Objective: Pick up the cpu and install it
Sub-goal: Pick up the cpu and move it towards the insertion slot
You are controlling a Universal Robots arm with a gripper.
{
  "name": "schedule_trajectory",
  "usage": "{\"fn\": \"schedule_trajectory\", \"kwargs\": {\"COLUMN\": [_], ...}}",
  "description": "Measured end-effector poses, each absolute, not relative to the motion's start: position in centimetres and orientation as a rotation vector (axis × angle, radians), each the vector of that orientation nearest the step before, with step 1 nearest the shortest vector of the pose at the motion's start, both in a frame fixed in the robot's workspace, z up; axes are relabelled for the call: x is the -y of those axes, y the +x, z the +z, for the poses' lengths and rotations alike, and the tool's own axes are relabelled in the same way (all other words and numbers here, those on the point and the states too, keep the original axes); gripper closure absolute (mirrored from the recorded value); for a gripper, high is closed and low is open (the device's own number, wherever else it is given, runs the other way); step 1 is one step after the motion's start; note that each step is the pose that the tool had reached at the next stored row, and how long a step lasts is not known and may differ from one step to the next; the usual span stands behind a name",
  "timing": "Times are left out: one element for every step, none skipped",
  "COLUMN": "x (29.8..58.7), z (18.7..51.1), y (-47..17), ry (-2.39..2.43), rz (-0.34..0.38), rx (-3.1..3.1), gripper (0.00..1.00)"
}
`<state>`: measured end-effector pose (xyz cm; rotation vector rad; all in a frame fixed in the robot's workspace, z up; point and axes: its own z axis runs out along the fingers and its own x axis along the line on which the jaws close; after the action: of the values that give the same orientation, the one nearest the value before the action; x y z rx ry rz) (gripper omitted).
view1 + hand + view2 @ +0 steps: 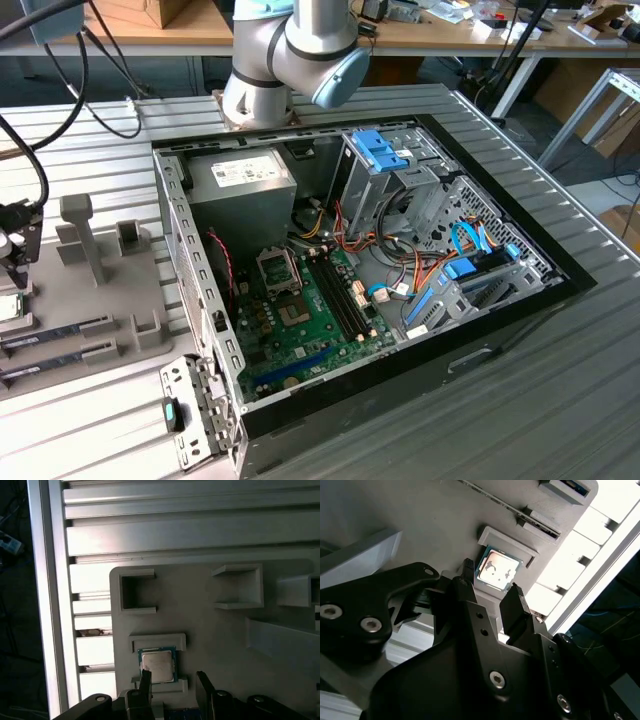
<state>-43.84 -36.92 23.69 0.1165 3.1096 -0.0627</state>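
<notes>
my claw (175, 682) is released: the two black fingers (145, 682) stand apart with nothing between them, as seen in both wrist views; the cpu (157, 664) lies flat, metal top up, in a shallow nest on the grey fixture plate (210, 630), between two low raised lips; it is not grasped; my fingertips are just beside it; in the first wrist view one finger crosses its near edge, so that corner is hidden; whether any finger touches the chip i cannot tell; in the exterior view the plate is cut off at the view's left edge; two memory sticks (60, 328) lie in slots on it, their far ends out of frame; the open computer case (185, 230) lies right beside the plate, toward the exterior view's right, on the ribbed metal table (560, 400); its motherboard (310, 320) carries the cpu socket (280, 268); whether the socket's cover is raised i cannot make out; my arm (290, 50) is cut off at the top.
</notes>
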Motion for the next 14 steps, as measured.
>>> {"fn": "schedule_trajectory", "kwargs": {"x": [36.93, 36.92, 36.92, 36.92, 36.92, 36.93, 36.94, 36.94, 36.95, 36.96, 36.96, 36.97, 36.98, 36.98], "z": [23.67, 23.66, 23.63, 23.62, 23.59, 23.55, 23.52, 23.42, 23.35, 23.30, 23.26, 23.17, 23.10, 23.06], "y": [-43.85, -43.85, -43.84, -43.84, -43.85, -43.86, -43.88, -43.93, -43.96, -43.98, -43.99, -43.99, -43.98, -43.98], "ry": [0.116, 0.114, 0.098, 0.082, 0.079, 0.079, 0.079, 0.079, 0.079, 0.079, 0.079, 0.080, 0.079, 0.079], "rz": [-0.063, -0.063, -0.062, -0.062, -0.061, -0.061, -0.061, -0.061, -0.061, -0.061, -0.062, -0.061, -0.061, -0.062], "rx": [-3.110, -3.110, -3.110, -3.110, -3.110, -3.110, -3.110, -3.110, -3.110, -3.110, -3.110, -3.110, -3.110, -3.110], "gripper": [0.52, 0.52, 0.52, 0.52, 0.52, 0.52, 0.52, 0.52, 0.52, 0.52, 0.52, 0.52, 0.52, 0.52]}}
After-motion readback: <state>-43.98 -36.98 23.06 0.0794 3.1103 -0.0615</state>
